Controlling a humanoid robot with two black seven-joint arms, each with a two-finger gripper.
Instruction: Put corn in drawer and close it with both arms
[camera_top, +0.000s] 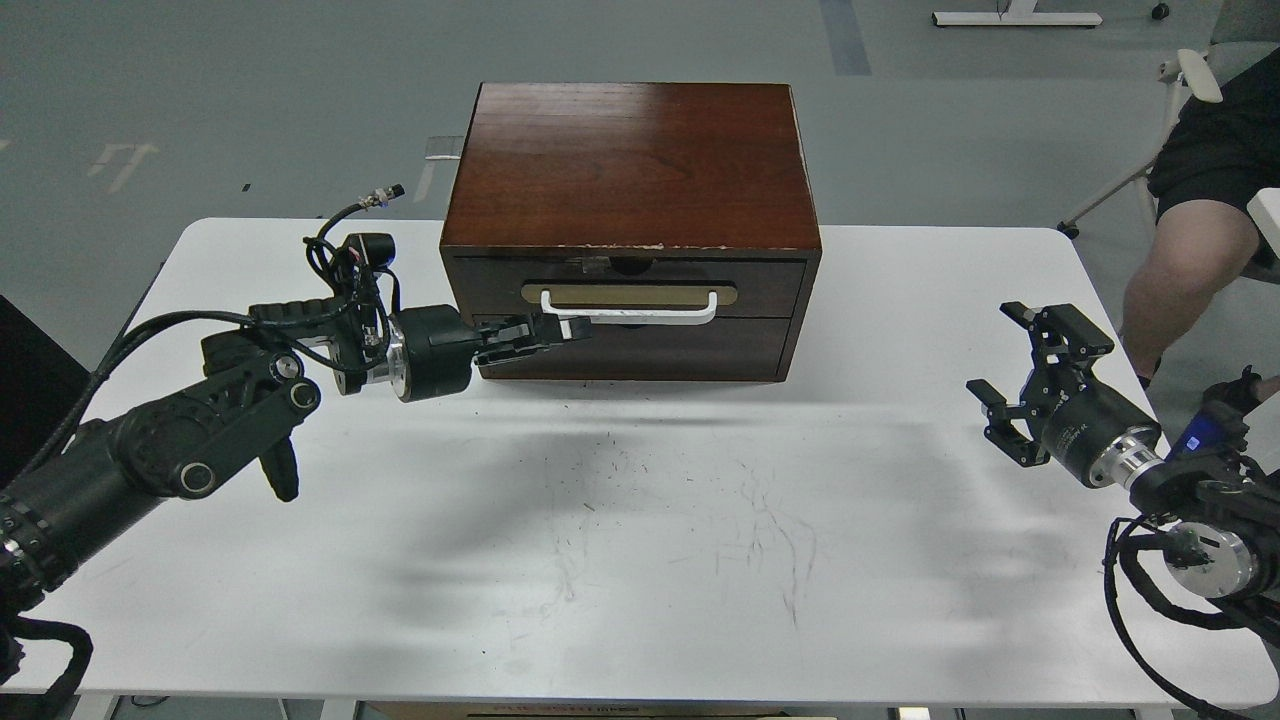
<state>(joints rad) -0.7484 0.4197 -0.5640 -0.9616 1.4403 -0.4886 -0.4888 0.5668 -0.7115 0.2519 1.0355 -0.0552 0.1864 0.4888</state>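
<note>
The dark red-brown drawer (628, 287) sits pushed in, flush with the front of the wooden cabinet (630, 160). Its white bar handle (630, 312) lies on a tan oval plate. My left gripper (560, 330) is shut, its fingertips pressed against the drawer front at the handle's left end. My right gripper (1030, 385) is open and empty, held above the table's right side, far from the cabinet. The corn is out of view.
The white table (640, 520) has scuff marks in the middle. A plain dark panel (640, 355) lies below the drawer. A seated person's leg (1180, 270) and chair stand beyond the table's right far corner.
</note>
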